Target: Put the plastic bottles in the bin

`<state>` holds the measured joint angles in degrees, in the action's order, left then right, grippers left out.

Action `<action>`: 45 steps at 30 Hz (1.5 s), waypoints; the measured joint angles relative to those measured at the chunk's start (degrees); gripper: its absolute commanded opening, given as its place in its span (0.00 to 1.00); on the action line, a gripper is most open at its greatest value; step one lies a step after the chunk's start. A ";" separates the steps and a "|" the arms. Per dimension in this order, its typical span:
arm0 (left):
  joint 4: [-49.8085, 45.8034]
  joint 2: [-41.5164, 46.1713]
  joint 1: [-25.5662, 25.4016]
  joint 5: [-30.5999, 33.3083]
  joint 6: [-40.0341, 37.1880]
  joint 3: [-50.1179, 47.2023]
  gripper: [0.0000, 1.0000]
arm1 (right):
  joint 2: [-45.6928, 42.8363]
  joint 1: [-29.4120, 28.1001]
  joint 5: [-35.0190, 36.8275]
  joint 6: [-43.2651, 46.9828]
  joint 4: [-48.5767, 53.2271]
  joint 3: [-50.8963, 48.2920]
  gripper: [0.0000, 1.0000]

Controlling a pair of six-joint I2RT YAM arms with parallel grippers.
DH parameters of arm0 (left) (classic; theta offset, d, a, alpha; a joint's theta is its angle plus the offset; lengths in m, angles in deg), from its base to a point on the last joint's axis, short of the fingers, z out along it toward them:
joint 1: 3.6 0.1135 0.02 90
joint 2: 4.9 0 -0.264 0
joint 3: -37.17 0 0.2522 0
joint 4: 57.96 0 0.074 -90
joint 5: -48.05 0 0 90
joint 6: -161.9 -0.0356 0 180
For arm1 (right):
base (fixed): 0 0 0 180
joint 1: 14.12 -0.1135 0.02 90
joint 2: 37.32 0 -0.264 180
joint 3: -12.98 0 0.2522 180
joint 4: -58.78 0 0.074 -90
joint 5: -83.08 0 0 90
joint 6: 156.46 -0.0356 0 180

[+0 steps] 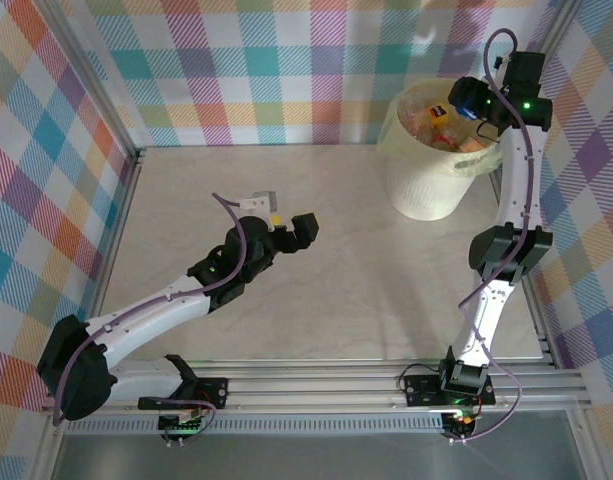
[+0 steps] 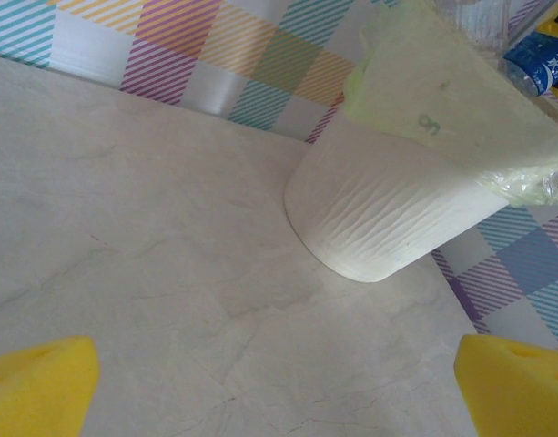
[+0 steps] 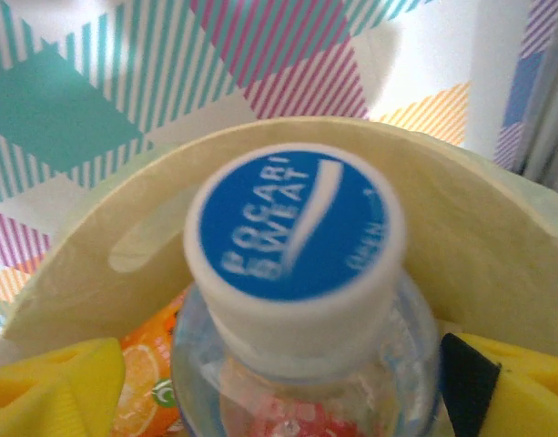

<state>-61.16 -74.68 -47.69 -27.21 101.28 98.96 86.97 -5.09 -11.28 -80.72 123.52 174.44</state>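
The cream-white bin (image 1: 426,190) with its pale yellow bag stands at the table's far right. Several plastic bottles (image 1: 438,120) lie inside it. My right gripper (image 1: 478,108) hangs over the bin's right rim. In the right wrist view its yellow fingers (image 3: 51,387) stand apart on either side of a clear bottle with a blue and white cap (image 3: 292,228), and a gap shows on the left side. An orange-labelled bottle (image 3: 147,382) lies below in the bin (image 3: 497,237). My left gripper (image 1: 304,228) hovers open over mid-table with nothing in it (image 2: 279,391); the bin (image 2: 388,200) lies ahead.
Plaid walls and aluminium frame posts (image 1: 101,95) close in the marble table (image 1: 336,300) on three sides. A rail (image 1: 316,385) runs along the near edge by the arm bases. A blue-labelled bottle (image 2: 538,59) shows above the bin's rim.
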 measured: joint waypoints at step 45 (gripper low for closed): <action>-1.66 -5.22 0.07 0.81 2.23 0.02 1.00 | -4.15 0.63 -23.15 2.23 -9.31 -9.40 1.00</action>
<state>-62.82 -79.90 -47.63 -26.40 103.51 98.99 82.82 -4.45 -34.43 -78.49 114.21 165.04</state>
